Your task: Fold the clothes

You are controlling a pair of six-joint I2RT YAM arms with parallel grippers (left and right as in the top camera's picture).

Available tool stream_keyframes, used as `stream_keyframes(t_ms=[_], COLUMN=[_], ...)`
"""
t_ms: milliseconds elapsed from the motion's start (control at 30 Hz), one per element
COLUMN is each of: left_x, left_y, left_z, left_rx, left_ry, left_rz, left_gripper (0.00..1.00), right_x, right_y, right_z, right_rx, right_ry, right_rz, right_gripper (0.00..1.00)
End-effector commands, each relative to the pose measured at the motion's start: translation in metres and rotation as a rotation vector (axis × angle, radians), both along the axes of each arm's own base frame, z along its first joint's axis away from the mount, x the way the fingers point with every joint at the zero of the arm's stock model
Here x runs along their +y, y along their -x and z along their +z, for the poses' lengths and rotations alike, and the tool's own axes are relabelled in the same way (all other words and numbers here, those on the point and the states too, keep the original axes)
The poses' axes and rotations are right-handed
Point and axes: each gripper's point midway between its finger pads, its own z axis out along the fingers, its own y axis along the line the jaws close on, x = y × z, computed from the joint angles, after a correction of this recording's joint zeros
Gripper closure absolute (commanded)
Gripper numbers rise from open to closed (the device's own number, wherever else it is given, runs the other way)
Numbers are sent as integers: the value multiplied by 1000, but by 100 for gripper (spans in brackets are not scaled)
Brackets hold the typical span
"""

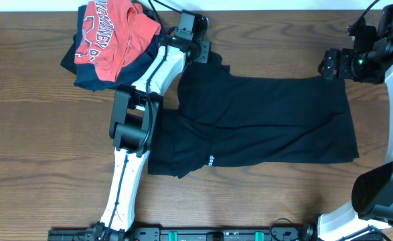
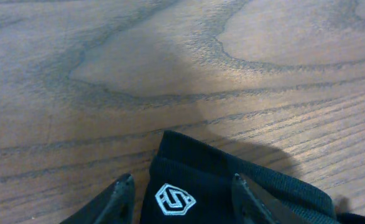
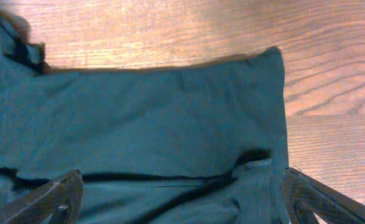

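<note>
The black T-shirt point(image 1: 263, 120) lies spread across the middle of the wooden table, partly folded, with a small white mark point(image 1: 210, 160) near its front edge. My left gripper point(image 1: 206, 53) is at the shirt's back left corner. In the left wrist view its fingers point(image 2: 182, 199) are apart and straddle a sleeve end point(image 2: 201, 171) bearing a white emblem point(image 2: 175, 199). My right gripper point(image 1: 327, 65) hovers at the shirt's back right corner. Its fingers point(image 3: 179, 193) are wide open above the flat fabric point(image 3: 157, 118) and a folded edge.
A red shirt with white lettering point(image 1: 109, 33) lies on a dark navy garment point(image 1: 89, 77) at the back left, right beside my left arm point(image 1: 136, 127). The left arm reaches over the shirt's left end. Bare wood point(image 2: 170, 68) lies beyond the sleeve.
</note>
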Motion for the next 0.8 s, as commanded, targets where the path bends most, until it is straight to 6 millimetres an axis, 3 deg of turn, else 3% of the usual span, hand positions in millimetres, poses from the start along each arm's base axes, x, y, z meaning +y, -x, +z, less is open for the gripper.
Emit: stream_keyframes(t_ms=[0,133,300,600,767], left_x=[-5,-9,-11,-9,-6], left_y=[3,11,15,15,7], left_z=[-12,-20,-24,-44,-42], left_rx=[22,48,61,74,41], left_ry=[6,-4,-9,-21,-35], left_rz=[-11,-21,-26,-21,-4], left_gripper=[56,71,71,56,48], right_x=[4,4,5,5,5], right_y=[-2,-2,-1,-1,-1], right_z=[5,4,4,4,4], right_rx=[-14,-13,-9,-8,-10], right_ry=[11,11,5,3,3], right_rz=[25,24,27,27,27], right_gripper=[1,1,1,1,1])
